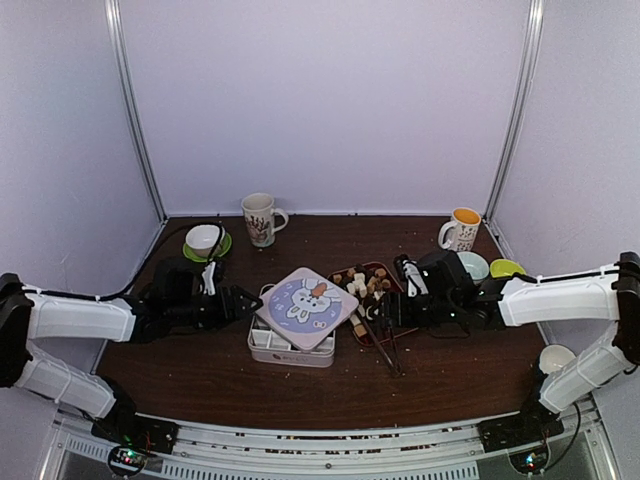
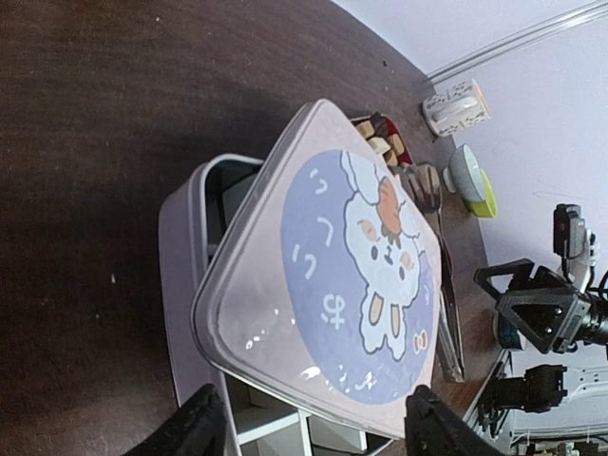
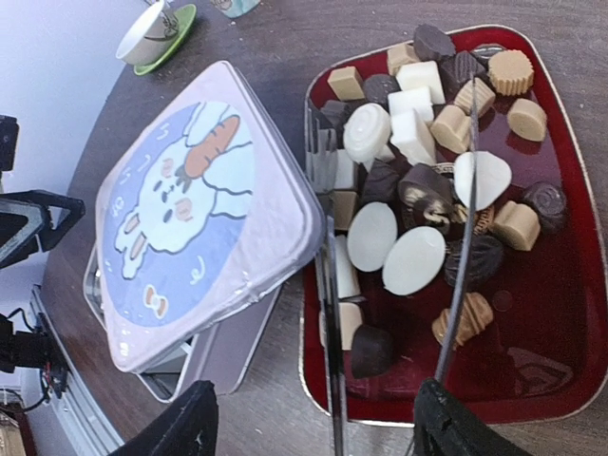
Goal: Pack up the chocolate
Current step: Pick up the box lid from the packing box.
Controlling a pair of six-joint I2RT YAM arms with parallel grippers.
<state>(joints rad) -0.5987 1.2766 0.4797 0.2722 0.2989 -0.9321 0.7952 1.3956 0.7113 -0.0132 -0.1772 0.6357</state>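
Observation:
The chocolate [image 3: 418, 171], dark, tan and cream-white pieces, fills a dark-red tray [image 3: 570, 313] right of centre [image 1: 365, 283]. Metal tongs [image 3: 330, 323] lie across the tray's near end, their arms running back between my right gripper's [image 3: 318, 427] open fingers, which do not clamp them. A white compartment box [image 1: 290, 352] sits left of the tray. Its bunny-print lid [image 1: 305, 305] rests askew on top. My left gripper [image 2: 309, 432] stands open just short of the lid's near corner [image 2: 323, 275], the box's white dividers showing below it.
A patterned mug [image 1: 260, 218] and a cup on a green saucer [image 1: 205, 240] stand at the back left. An orange-lined mug [image 1: 462, 230], a teal bowl [image 1: 475, 265] and a yellow-green bowl [image 1: 505, 268] stand at the back right. A white cup [image 1: 555, 357] sits near the right arm.

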